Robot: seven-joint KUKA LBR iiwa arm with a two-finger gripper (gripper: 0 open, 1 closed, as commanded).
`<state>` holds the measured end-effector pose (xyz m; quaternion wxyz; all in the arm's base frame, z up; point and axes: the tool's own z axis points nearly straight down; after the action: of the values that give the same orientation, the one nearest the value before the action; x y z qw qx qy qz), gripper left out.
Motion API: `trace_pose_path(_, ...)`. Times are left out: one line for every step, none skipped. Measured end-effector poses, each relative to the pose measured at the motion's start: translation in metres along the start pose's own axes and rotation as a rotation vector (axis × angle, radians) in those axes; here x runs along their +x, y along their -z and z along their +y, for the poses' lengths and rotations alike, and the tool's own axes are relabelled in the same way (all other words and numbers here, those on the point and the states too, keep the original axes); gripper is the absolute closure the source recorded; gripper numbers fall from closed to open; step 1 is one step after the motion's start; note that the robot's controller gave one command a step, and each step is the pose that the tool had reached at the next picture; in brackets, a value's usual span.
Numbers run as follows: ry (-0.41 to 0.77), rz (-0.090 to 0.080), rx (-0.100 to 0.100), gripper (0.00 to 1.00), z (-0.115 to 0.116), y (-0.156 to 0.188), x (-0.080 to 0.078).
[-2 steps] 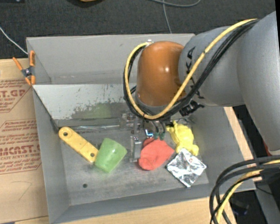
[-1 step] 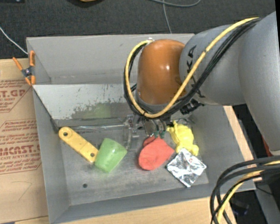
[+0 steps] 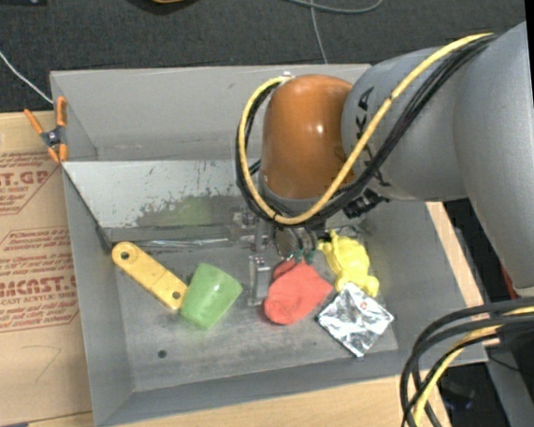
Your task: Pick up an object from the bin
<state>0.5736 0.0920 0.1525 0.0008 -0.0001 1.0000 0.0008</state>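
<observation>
Mostly the gripper point(image 3: 262, 276) is hidden under the arm's orange cover and looping cables, so whether it is spread or closed cannot be told. It reaches down near the floor of the grey metal bin point(image 3: 169, 363), just beside a soft-looking red lump point(image 3: 293, 293). On its other side a translucent green cup point(image 3: 207, 296) lies tipped over, touching a flat yellow bar point(image 3: 147, 273). Beyond the lump sit a knobbly yellow toy point(image 3: 351, 262), partly covered by the arm, and a crumpled silver foil packet point(image 3: 354, 319).

bin point(image 3: 169, 363) with strip point(image 3: 148, 275), cup point(image 3: 209, 296), lump point(image 3: 295, 291), toy point(image 3: 350, 261), packet point(image 3: 354, 319)
</observation>
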Motion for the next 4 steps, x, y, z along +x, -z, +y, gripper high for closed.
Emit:
trace_pose_path(0.000, 0.000, 0.000, 0.00, 0.000, 0.000, 0.000)
trace_pose_path(0.185, -0.003, 0.000, 0.00, -0.044, -0.061, 0.029)
trace_pose_path(0.035, 0.001, -0.002, 0.00, -0.077, -0.064, 0.044)
trace_pose_path(0.096, -0.004, 0.000, 1.00, -0.119, -0.081, 0.060)
